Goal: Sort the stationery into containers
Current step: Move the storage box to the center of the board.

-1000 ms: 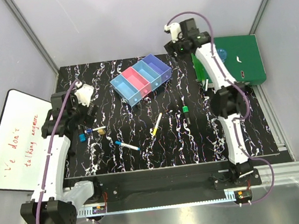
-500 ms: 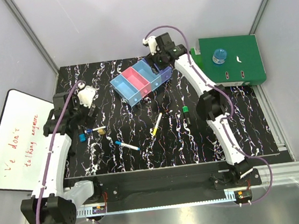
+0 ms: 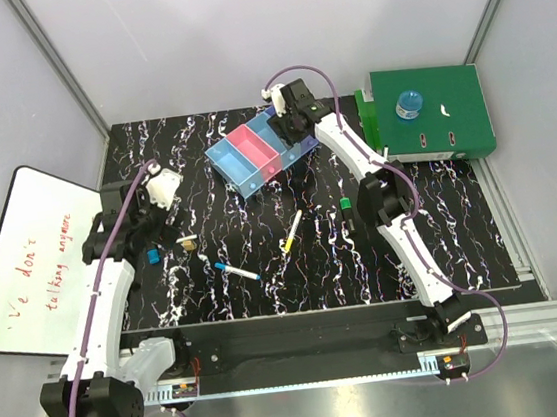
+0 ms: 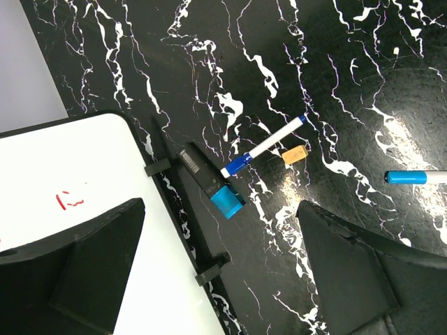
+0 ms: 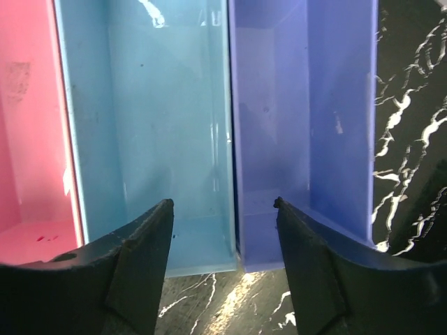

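Note:
The four joined bins (image 3: pixel 257 149) stand at the table's back centre. My right gripper (image 3: pixel 291 124) hovers open and empty over the divider between the light blue bin (image 5: pixel 160 139) and the purple bin (image 5: pixel 300 118); both look empty. My left gripper (image 3: pixel 147 223) is open and empty above a blue-capped dark marker (image 4: pixel 209 183), a blue-and-white pen (image 4: pixel 265 146) and a tiny gold piece (image 4: pixel 295 154). A blue-capped white marker (image 3: pixel 237 272), a yellow-and-white pen (image 3: pixel 291 230) and a green-capped dark marker (image 3: pixel 345 211) lie mid-table. A round blue object (image 3: pixel 408 105) and a small white stick (image 3: pixel 445 109) rest on the green folder.
The whiteboard with red writing (image 3: pixel 24 268) lies off the table's left edge, and its edge shows under my left gripper (image 4: pixel 70 209). The big green folder (image 3: pixel 461 132) sits at the back right. The pink bin (image 5: pixel 28 125) is left of the light blue one.
My right arm has swung left from over the green folder to above the bins. My left gripper has barely moved.

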`<action>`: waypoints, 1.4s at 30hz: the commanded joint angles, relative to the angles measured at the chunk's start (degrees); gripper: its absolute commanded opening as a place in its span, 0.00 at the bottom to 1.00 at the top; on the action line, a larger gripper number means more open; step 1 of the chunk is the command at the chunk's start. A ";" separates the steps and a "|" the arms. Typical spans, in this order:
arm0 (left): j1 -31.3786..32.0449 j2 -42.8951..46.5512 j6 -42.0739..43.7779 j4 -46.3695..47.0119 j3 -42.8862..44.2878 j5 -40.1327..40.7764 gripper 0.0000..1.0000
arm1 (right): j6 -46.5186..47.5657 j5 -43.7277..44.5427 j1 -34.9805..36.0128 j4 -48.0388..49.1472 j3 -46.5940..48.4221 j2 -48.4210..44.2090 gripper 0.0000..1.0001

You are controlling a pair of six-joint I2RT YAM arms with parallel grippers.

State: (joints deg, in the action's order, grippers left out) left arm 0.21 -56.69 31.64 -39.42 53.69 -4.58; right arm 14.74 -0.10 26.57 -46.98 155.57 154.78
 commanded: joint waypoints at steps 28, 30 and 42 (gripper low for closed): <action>-0.12 2.11 1.59 1.19 -1.31 -2.36 0.99 | -17.45 10.20 -0.11 -0.74 -16.77 -10.90 0.00; -0.12 2.11 1.41 1.19 -1.31 -2.45 0.99 | -18.78 11.69 -0.11 -1.18 -18.62 -13.09 0.00; -0.12 1.23 1.59 0.84 0.01 -2.89 0.99 | -25.73 10.73 -0.03 -2.24 -39.10 -25.13 0.00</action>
State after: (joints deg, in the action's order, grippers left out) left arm 0.21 -55.81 32.82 -39.97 52.34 -5.85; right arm -8.49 9.89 26.30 -44.10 120.88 135.39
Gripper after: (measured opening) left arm 0.987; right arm 0.031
